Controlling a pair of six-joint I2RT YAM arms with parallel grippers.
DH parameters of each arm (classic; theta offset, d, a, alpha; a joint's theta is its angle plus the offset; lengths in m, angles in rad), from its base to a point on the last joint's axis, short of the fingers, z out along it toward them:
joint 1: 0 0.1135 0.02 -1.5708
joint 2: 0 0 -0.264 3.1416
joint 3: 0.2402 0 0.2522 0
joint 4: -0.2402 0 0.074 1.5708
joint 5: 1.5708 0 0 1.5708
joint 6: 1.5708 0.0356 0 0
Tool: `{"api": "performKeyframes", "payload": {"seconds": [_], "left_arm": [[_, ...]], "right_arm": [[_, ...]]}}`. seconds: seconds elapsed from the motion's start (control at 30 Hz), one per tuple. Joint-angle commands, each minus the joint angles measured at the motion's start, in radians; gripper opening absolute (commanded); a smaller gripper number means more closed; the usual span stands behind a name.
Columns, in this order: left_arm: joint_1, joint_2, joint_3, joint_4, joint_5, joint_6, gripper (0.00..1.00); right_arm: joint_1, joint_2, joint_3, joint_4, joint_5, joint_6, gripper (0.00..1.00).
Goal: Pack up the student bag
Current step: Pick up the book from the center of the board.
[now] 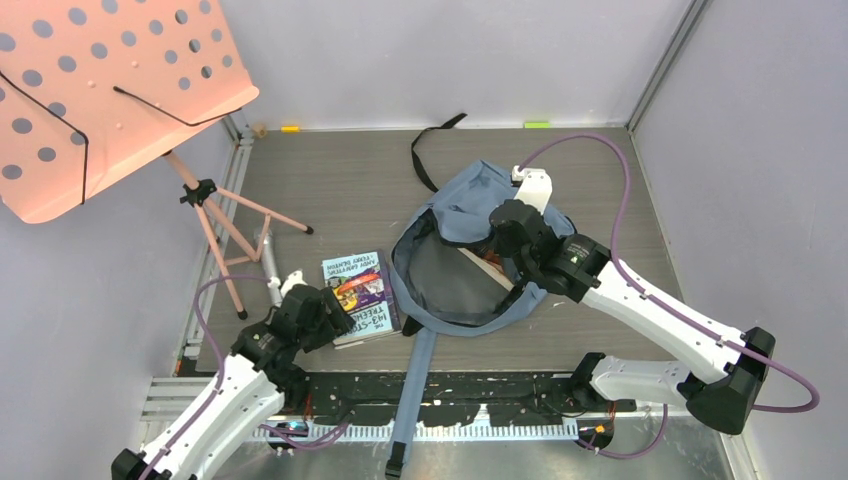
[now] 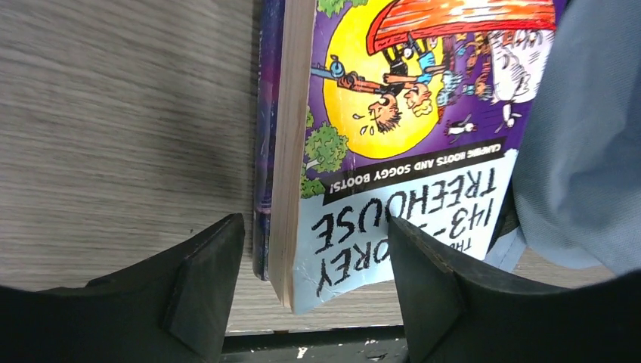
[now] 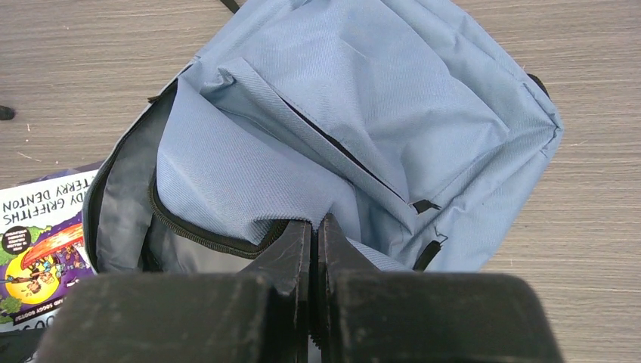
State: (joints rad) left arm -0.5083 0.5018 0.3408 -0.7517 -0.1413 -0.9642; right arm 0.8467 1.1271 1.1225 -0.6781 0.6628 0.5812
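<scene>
Beside student bag (image 2: 589, 136), book (image 2: 401, 189) page edges

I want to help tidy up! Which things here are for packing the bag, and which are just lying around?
For packing:
- student bag
- books beside it

Just lying about:
- pink music stand
- small yellow piece
- small green piece

We see a robotics lab cell: grey panels (image 1: 420, 60) in aluminium framing (image 1: 667, 60) enclose the wood-grain table (image 1: 340, 170), a pink music stand (image 1: 100, 90) at ten o'clock.
</scene>
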Motion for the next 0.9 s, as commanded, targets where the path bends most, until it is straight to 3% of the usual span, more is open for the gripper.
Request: {"api": "performKeyframes", "payload": {"seconds": [0.0, 0.23, 0.53, 0.77, 0.87], "left_arm": [[0.007, 0.005, -0.048, 0.080, 0.061, -0.051, 0.69], [0.007, 0.015, -0.065, 0.062, 0.059, -0.065, 0.50], [0.007, -0.275, -0.081, -0.173, -0.050, -0.169, 0.32], [0.006, -0.448, -0.090, -0.235, -0.035, -0.220, 0.00], [0.006, -0.466, -0.058, -0.219, -0.040, -0.212, 0.00]], "right_arm": [[-0.006, -0.019, 0.003, 0.051, 0.016, 0.023, 0.00], [-0.006, -0.029, -0.002, 0.050, 0.013, 0.031, 0.00], [-0.006, -0.035, -0.003, 0.052, 0.016, 0.032, 0.00], [-0.005, -0.020, -0.004, 0.067, -0.001, 0.031, 0.00], [-0.006, -0.021, 0.001, 0.069, -0.003, 0.027, 0.00]]}}
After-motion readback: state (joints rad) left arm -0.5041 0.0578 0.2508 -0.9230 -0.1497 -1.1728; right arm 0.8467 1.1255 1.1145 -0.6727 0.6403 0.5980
